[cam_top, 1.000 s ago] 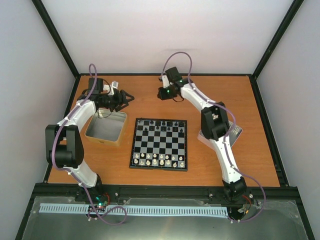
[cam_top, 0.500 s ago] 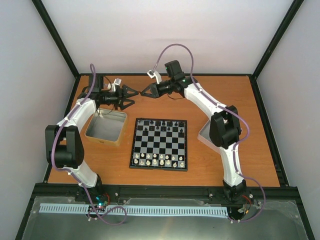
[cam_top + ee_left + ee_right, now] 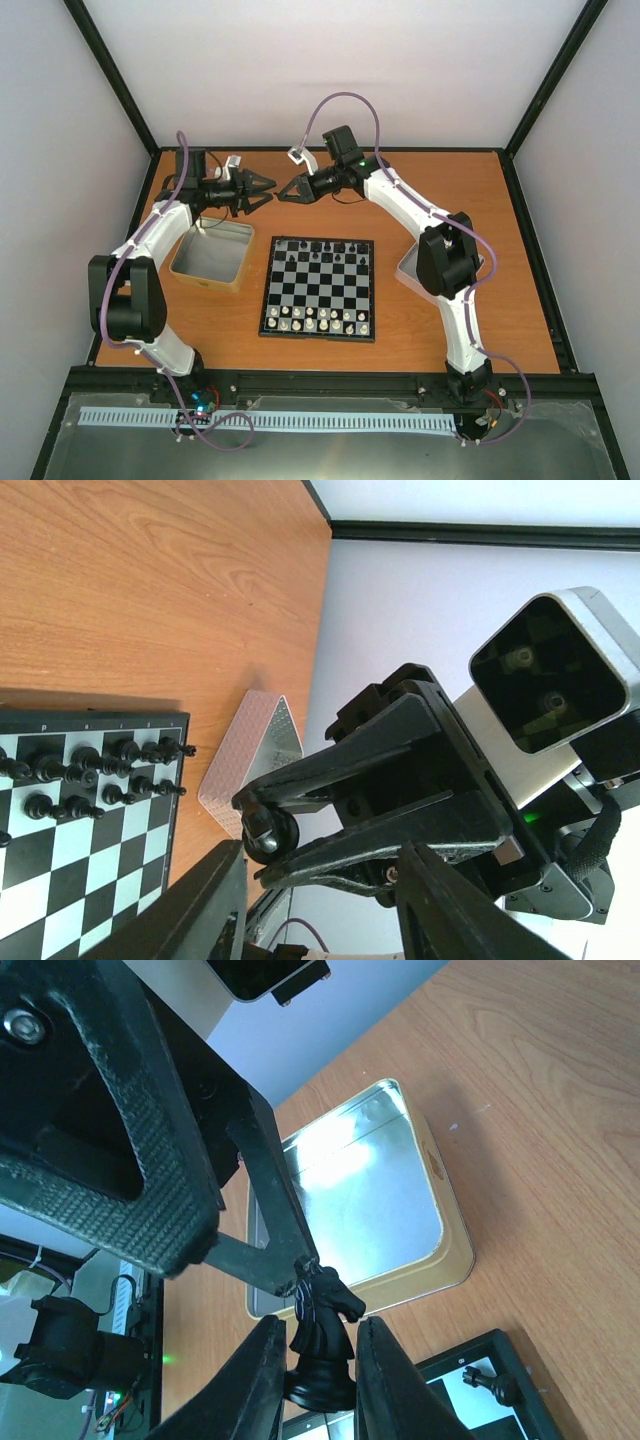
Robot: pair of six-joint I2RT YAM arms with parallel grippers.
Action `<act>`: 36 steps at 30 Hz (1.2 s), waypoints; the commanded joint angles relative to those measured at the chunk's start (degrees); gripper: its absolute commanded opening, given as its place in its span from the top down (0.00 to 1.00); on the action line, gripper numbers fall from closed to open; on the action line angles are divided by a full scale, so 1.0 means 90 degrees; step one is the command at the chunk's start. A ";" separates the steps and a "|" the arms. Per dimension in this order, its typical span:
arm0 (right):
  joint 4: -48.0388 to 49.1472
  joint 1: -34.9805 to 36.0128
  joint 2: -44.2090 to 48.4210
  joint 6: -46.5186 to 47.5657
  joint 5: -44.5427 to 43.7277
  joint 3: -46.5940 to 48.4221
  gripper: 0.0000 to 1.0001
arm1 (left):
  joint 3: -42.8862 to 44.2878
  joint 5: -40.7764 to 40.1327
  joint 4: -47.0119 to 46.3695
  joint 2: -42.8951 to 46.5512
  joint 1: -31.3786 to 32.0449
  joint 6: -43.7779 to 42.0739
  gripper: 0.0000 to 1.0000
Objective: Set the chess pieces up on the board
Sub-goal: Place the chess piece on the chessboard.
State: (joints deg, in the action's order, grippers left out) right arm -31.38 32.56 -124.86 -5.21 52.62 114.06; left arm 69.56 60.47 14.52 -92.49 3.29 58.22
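Behind the board (image 3: 320, 288), my left gripper (image 3: 267, 191) and right gripper (image 3: 285, 190) meet tip to tip above the table. The right gripper (image 3: 318, 1326) is shut on a black knight (image 3: 322, 1345), held by its base. One of the left fingers (image 3: 272, 1218) touches the knight's head. In the left wrist view the left gripper (image 3: 322, 852) stands open, with the knight (image 3: 265, 830) just inside its jaws. Black chess pieces (image 3: 320, 250) fill the board's far rows and whitish ones (image 3: 315, 322) its near rows.
An open metal tin (image 3: 212, 255) sits left of the board, below the left arm. A shallow dimpled tray (image 3: 255, 750) lies right of the board, partly under the right arm (image 3: 440, 250). Walls enclose the table on three sides.
The right arm swung left and stretched out until its gripper met the left one. The left gripper rose slightly, widened its jaws, then narrowed them.
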 commanded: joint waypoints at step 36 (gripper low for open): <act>-0.0025 0.0020 0.0591 -0.0246 -0.0542 -0.0451 0.45 | 0.0045 -0.1393 0.0815 -0.0096 0.0258 -0.1253 0.99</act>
State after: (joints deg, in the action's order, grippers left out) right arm -31.99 33.10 -124.66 -5.96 51.07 114.50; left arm 68.93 56.42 16.01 -94.35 4.16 58.54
